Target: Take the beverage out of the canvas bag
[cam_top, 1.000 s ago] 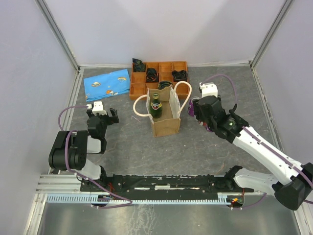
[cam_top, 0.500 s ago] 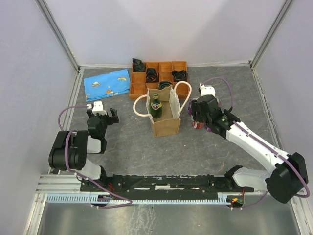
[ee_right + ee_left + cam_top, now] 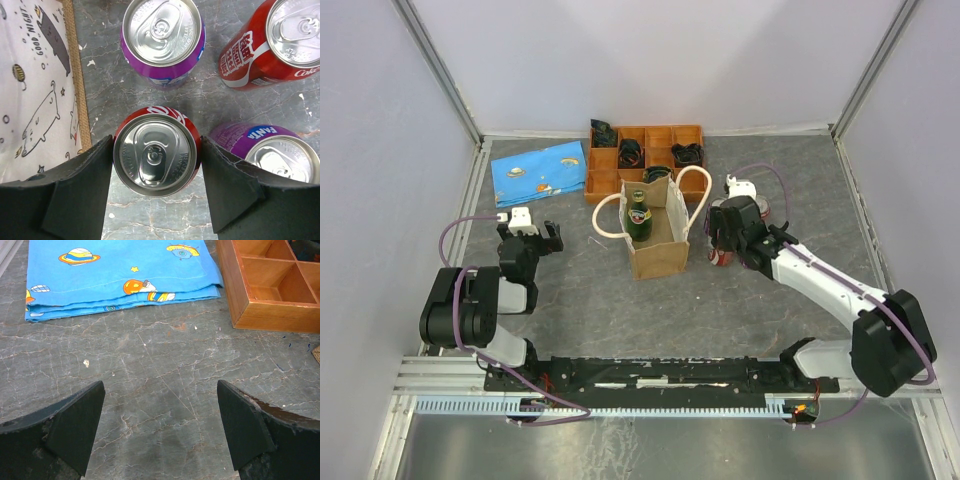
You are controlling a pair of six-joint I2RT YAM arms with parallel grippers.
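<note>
Right wrist: right arm point(image 3: 820, 285) stretched forward, jaws clamping red can point(image 3: 155, 160).

1. The white printed panel of the canvas bag point(image 3: 30, 100), seen from the right wrist, carries "GOOD NIGHT" in small dark capitals near its top corner, among cat drawings.
2. The purple can point(image 3: 280, 150) at the lower right reads "FANTA" in white letters on a blue patch just under its rim.
3. The red can point(image 3: 270, 45) at the upper right bears large white Chinese characters down its side, and the start of the white Coca-Cola script at the picture's edge.
4. The middle red can point(image 3: 155, 150) shows only a sliver of white script, too little to read.
5. The upper purple can point(image 3: 162, 40) has fine print too small to read.
</note>
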